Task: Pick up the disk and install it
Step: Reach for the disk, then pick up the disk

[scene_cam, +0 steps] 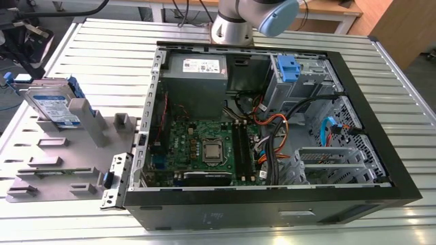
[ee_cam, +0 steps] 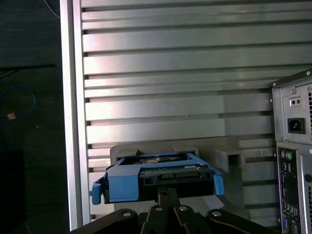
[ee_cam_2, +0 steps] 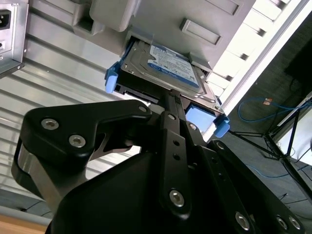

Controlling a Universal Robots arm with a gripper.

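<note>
- My end effector [ee_cam_2: 171, 97] sits at the blue edge of the disk [ee_cam_2: 168, 66]; I cannot tell whether it is clamped.
- A shallow hold could drop the disk or jam it in the grey stand [scene_cam: 83, 116].

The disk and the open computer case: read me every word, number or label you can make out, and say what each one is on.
No text reads clearly enough to quote.
Blue-and-white label on the disk: print too small to read.
white sticker on the power supply: blurred, unreadable.
motherboard: markings too small.
rear panel of the case: marks too small to read.
</note>
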